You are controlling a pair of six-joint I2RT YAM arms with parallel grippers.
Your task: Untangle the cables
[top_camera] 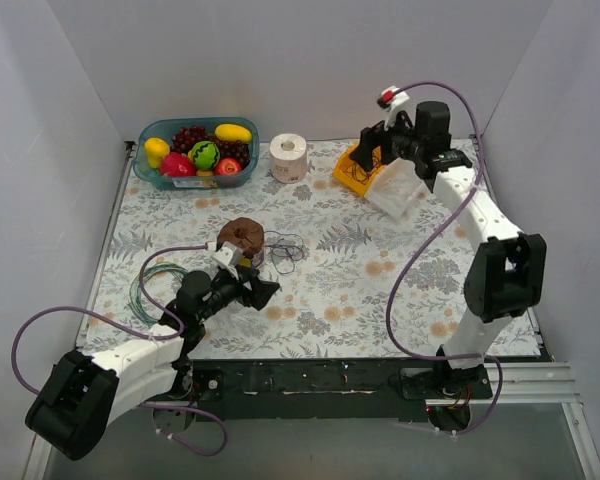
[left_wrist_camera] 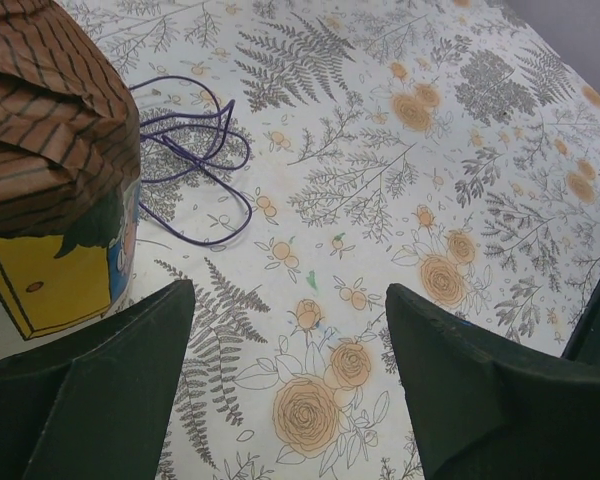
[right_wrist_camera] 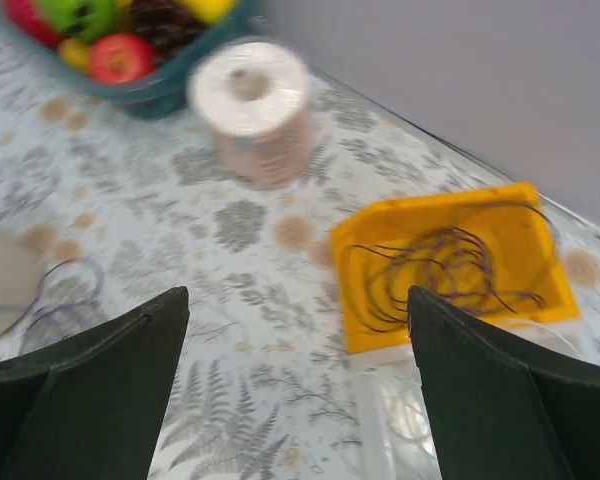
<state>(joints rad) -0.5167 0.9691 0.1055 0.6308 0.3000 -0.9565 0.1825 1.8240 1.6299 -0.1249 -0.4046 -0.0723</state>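
Left fingers [left_wrist_camera: 110,390] are spread wide, nothing between them, hanging just above the worktop [top_camera: 360,290] and touching nothing. The cables [left_wrist_camera: 195,150] lie just ahead of them: thin purplish loops overlapping on the floral cloth, right beside a tub with a brown striped paper top [left_wrist_camera: 50,130]. From above, that tangle sits mid-worktop, just right of the tub.

Over to the right fingers [right_wrist_camera: 90,370]: also wide apart and empty, held high over the back of the worktop, right of centre. Below them is a yellow tray [right_wrist_camera: 525,215] with more thin dark wire looped inside.

A toilet roll [top_camera: 288,157] stands at the back, a teal basket of fruit [top_camera: 198,150] to its left, and a greenish coil [top_camera: 145,285] lies near the left edge. Plain pale walls close in three sides.
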